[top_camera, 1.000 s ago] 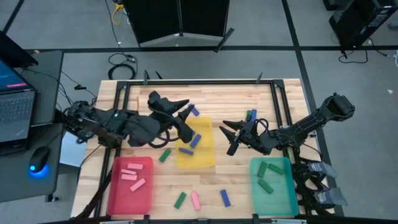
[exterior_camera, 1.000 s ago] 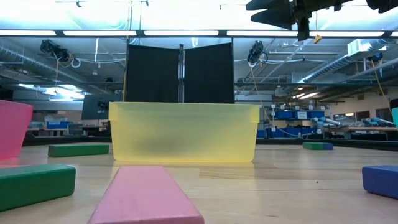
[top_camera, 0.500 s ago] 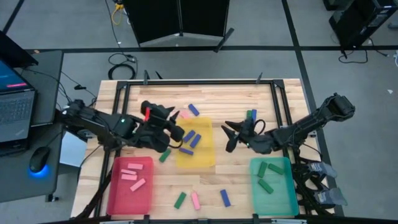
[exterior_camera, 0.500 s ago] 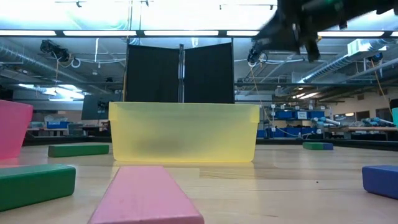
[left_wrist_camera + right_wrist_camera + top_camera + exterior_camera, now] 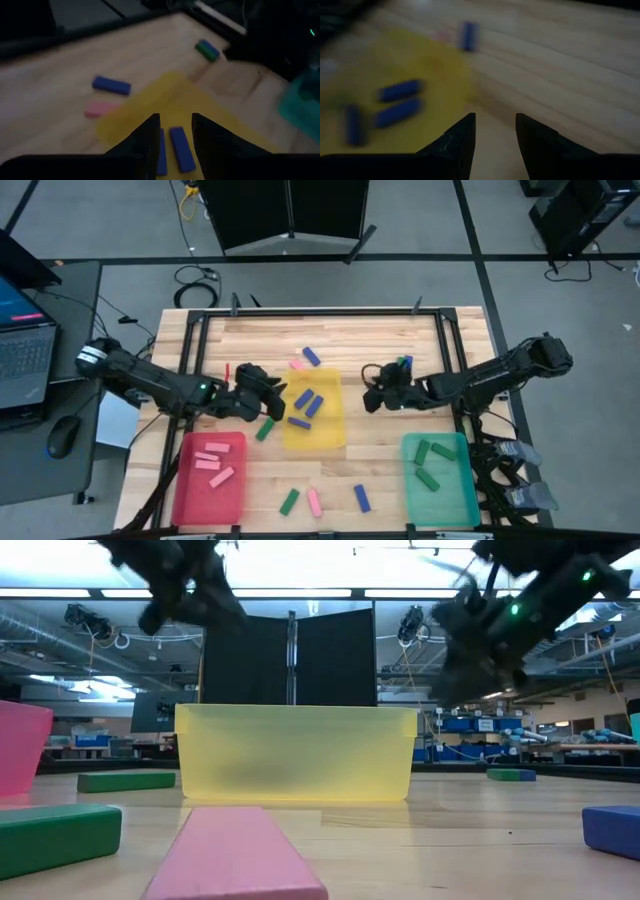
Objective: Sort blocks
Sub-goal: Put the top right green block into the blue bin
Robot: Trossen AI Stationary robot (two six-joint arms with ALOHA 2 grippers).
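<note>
The blocks lie scattered. Three blue ones [image 5: 308, 405] lie in the yellow tray [image 5: 330, 435]. On the wood are a blue one [image 5: 311, 357], a pink one [image 5: 297, 365], a green one [image 5: 265, 430], and a green and blue pair [image 5: 403, 364]. Three more lie near the front edge [image 5: 314, 502]. My left gripper [image 5: 278, 397] hangs open above the yellow tray's left rim, with the blue blocks ahead of its fingers [image 5: 175, 120]. My right gripper [image 5: 369, 390] hangs open above bare wood right of that tray, pointing toward it [image 5: 495, 120].
A red tray [image 5: 185, 480] with pink blocks stands at the front left. A teal tray [image 5: 465, 490] with green blocks stands at the front right. A black frame [image 5: 320, 310] rims the table. Bare wood lies between the trays and along the far side.
My left gripper has come down and drawn back from over the far blue and pink blocks toward the table's left and near side, to the yellow tray's left rim. My right gripper has sunk, shifted slightly toward the far edge, and rolled so that its fingers point at the yellow tray.
</note>
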